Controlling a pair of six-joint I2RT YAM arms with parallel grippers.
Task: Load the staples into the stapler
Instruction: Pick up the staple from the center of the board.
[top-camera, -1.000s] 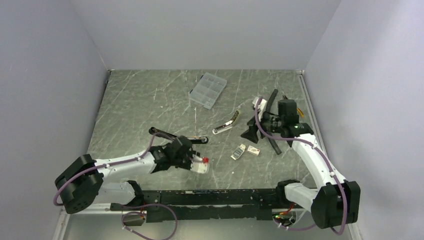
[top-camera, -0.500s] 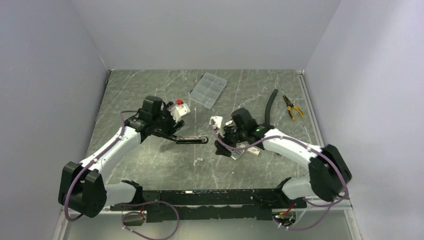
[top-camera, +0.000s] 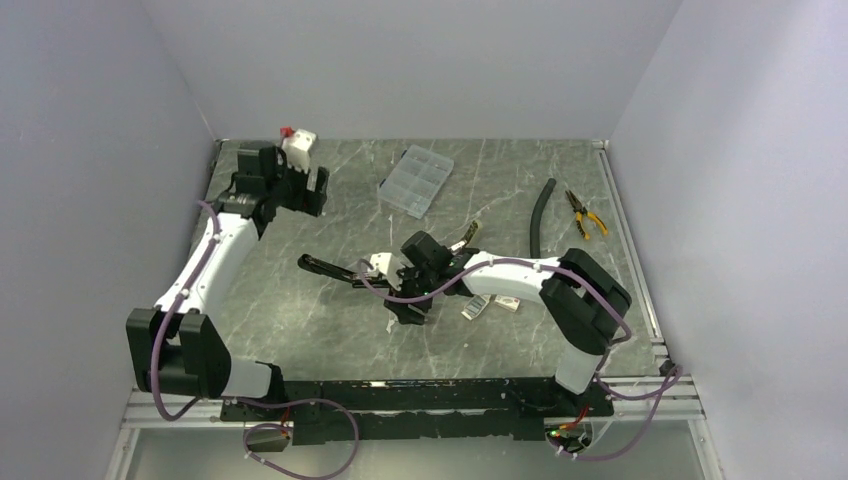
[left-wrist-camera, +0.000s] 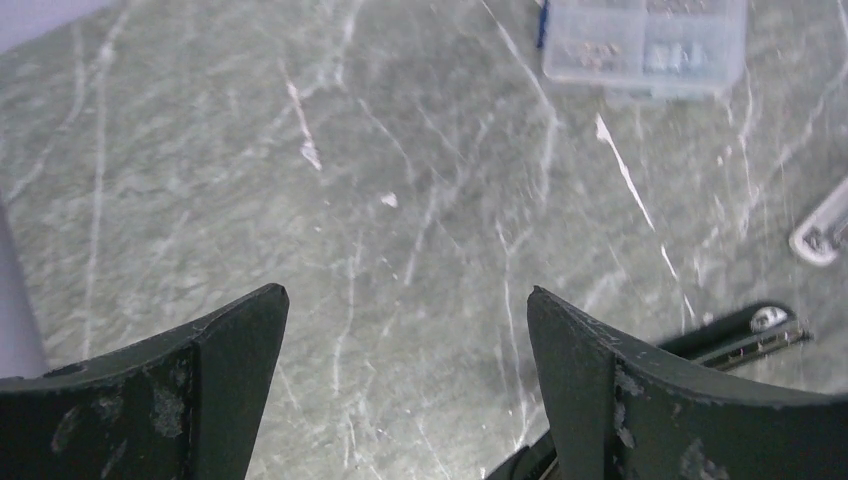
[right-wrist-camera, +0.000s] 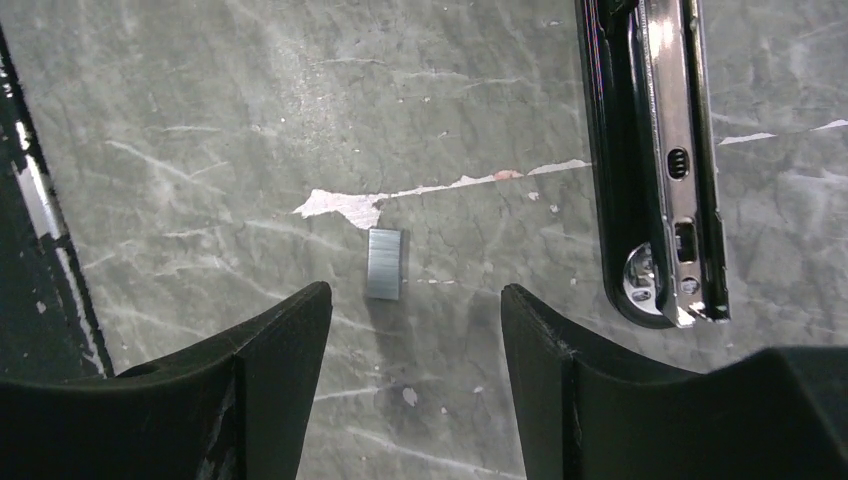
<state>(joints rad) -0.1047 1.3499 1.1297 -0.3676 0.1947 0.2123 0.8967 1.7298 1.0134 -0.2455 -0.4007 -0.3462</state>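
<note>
A short silvery strip of staples (right-wrist-camera: 384, 263) lies flat on the marble, just ahead of my right gripper (right-wrist-camera: 415, 295), which is open and hovers over it without touching. The stapler (right-wrist-camera: 650, 160) lies opened to its right, with the silver magazine channel showing. In the top view the stapler's black arm (top-camera: 330, 267) runs left of my right gripper (top-camera: 405, 308). The white staple box sleeve (top-camera: 507, 303) and its tray (top-camera: 478, 305) lie apart from each other, right of that gripper. My left gripper (left-wrist-camera: 408, 300) is open and empty, raised at the back left (top-camera: 308, 190).
A clear compartment case (top-camera: 415, 180) sits at the back centre and shows in the left wrist view (left-wrist-camera: 645, 45). A black hose (top-camera: 540, 215) and yellow-handled pliers (top-camera: 583, 213) lie at the back right. A detached silver part (left-wrist-camera: 825, 225) lies near the stapler.
My left arm swung from the table's front centre to the back left and its jaws opened wide. My right arm swept from the right side to the centre, over the staple strip.
</note>
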